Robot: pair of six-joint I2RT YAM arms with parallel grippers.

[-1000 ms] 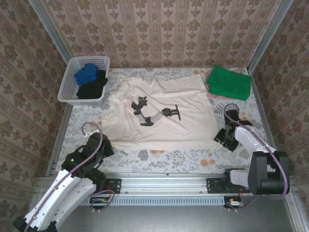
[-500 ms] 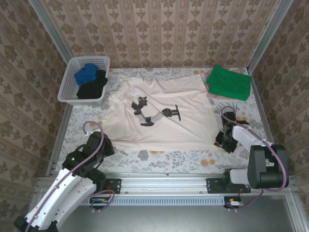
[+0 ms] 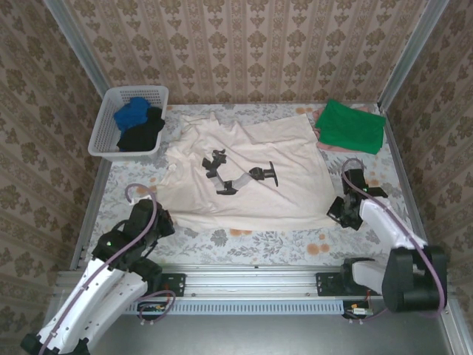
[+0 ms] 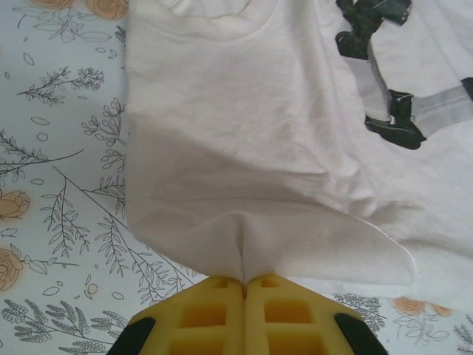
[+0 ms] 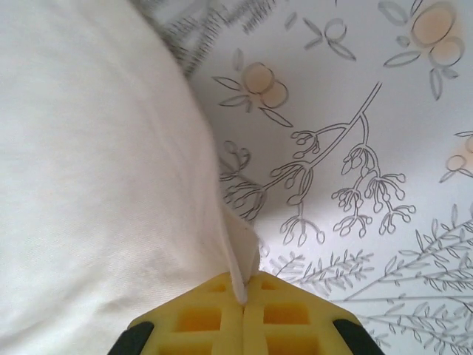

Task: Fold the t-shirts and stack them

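On the flowered tabletop (image 3: 281, 240), the cream t-shirt (image 3: 281, 192) lies spread print-up and unfolded. The left end effector (image 4: 244, 279) and right end effector (image 5: 242, 285) are pinched shut on the near shoulder and the near hem corner respectively. At the far right, a folded green t-shirt (image 3: 351, 126) sits atop a pale pink t-shirt (image 3: 329, 148). A blue t-shirt (image 3: 131, 115) and a black t-shirt (image 3: 144, 133) wait in the white basket (image 3: 100, 140). The job looks under halfway done.
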